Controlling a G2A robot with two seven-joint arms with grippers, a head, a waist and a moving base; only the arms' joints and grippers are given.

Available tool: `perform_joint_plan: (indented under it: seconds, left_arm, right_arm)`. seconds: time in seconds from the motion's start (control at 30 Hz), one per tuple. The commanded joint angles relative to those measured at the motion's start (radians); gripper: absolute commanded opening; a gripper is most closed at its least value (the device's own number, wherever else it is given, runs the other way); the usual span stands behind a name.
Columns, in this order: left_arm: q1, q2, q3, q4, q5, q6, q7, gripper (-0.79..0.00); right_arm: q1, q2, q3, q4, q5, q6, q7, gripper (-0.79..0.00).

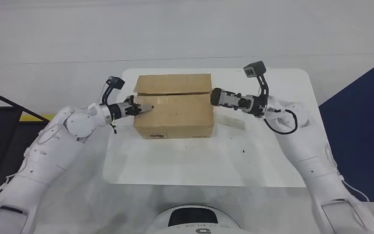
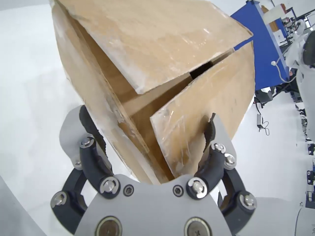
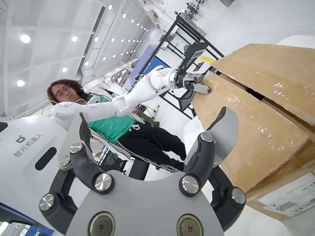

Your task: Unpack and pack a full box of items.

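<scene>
Toward the back left of the white tabletop (image 1: 175, 167) sits the cardboard box (image 1: 173, 114), its two long top flaps ajar with a dark gap between them. At the box's left end the left pincer (image 1: 143, 109) is spread wide, straddling the corner: one finger (image 2: 86, 124) lies outside the end wall and the other (image 2: 216, 128) on the near flap, clamping nothing. At the right end the right pincer (image 1: 215, 96) is likewise released, one finger (image 3: 227, 121) just beside the near flap.
</scene>
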Motion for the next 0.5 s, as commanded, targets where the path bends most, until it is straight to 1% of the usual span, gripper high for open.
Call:
perform_joint_plan:
  seconds: [0.0,0.13,0.23,0.33,0.4,0.47]
  left_arm:
    - [-0.009,-0.005,-0.001,0.018,-0.006,0.01,-0.001,0.0]
    - [-0.02,-0.01,-0.016,0.037,-0.008,0.0,0.013,0.0]
    - [-0.016,-0.006,-0.043,0.036,-0.007,-0.011,0.022,0.0]
    - [-0.011,0.001,-0.082,0.019,0.0,-0.016,0.024,0.0]
    - [-0.009,0.005,-0.106,0.001,0.006,-0.013,0.027,0.0]
    - [-0.008,0.006,-0.117,-0.015,0.023,-0.004,0.025,0.0]
  right_arm:
    - [0.043,-0.01,-0.038,0.055,-0.039,0.047,-0.037,0.0]
    - [0.121,-0.036,-0.108,0.19,-0.047,0.078,-0.085,0.0]
    - [0.159,-0.053,-0.135,0.278,0.005,0.061,-0.088,0.0]
    - [0.19,-0.064,-0.15,0.336,0.036,0.061,-0.072,0.0]
    - [0.212,-0.07,-0.163,0.374,0.034,0.096,-0.063,0.0]
    - [0.237,-0.077,-0.18,0.409,0.023,0.153,-0.06,0.0]
